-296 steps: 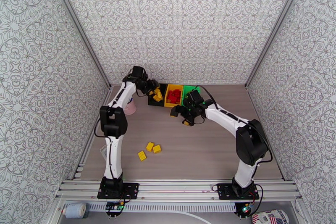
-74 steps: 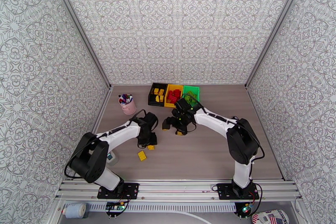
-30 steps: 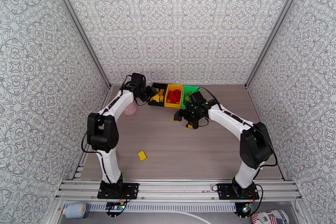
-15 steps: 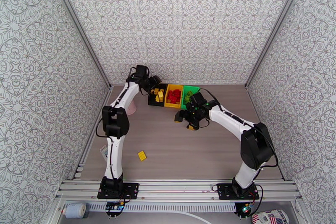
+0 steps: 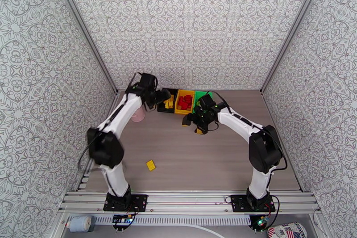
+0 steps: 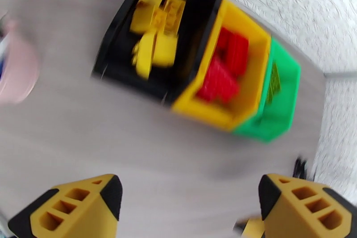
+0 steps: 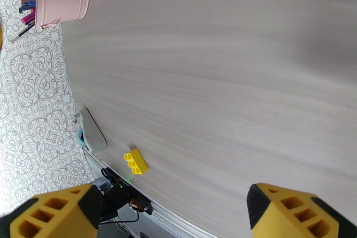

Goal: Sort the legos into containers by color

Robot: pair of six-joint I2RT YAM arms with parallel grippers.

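Note:
Three containers stand in a row at the back: a black bin (image 6: 117, 60) with yellow legos (image 6: 156, 33), a yellow bin (image 6: 201, 106) with red legos (image 6: 225, 69), and a green bin (image 6: 267, 127) with green legos (image 6: 273, 83). My left gripper (image 5: 163, 97) hovers over the black bin's (image 5: 160, 109) left side; in the left wrist view its jaws (image 6: 185, 203) stand wide open with nothing between them. Just in front of the yellow bin (image 5: 179, 110), my right gripper (image 5: 193, 126) is open and holds nothing (image 7: 174, 212). One yellow lego (image 5: 151, 165) (image 7: 135, 161) lies alone near the front.
A pink cup of pens (image 5: 138, 114) (image 7: 62, 0) stands left of the bins, close under my left forearm. A small white device (image 7: 91, 129) lies at the table's left edge. The patterned walls close in the back and both sides.
My left gripper has opened over the black bin, and the left arm's elbow has swung out to the left. The right gripper has shifted slightly left and stays open.

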